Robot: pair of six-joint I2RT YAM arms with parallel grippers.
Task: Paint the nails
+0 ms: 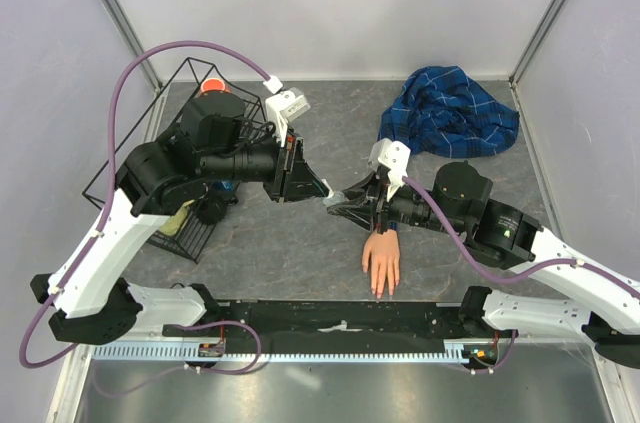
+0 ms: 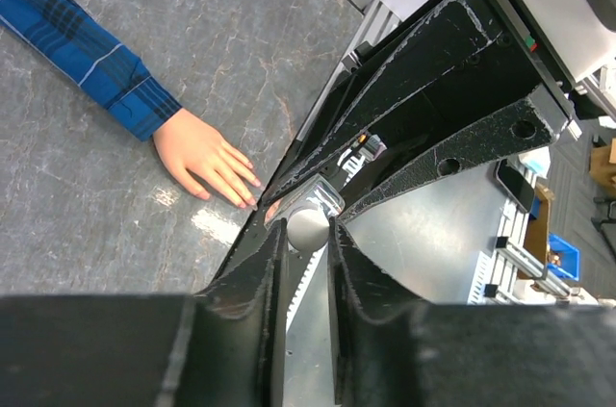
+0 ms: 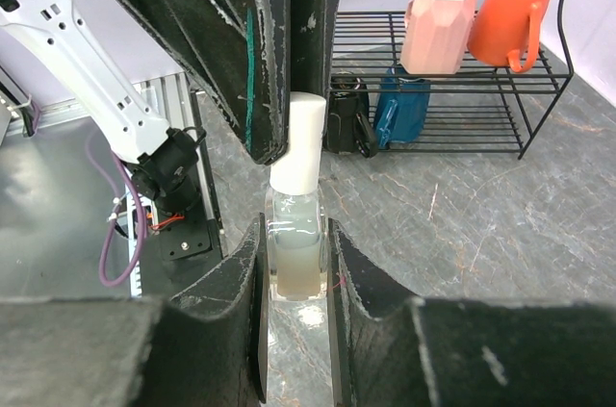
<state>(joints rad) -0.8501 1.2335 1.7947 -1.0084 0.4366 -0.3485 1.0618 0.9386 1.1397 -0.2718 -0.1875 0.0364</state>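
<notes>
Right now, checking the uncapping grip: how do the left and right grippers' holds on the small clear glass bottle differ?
The left gripper clamps the tall white cap; the right gripper clamps the body of the small clear glass bottle. From above, the left gripper reaches in from the left, the right gripper from the right. Both are shut on one capped bottle.
</notes>
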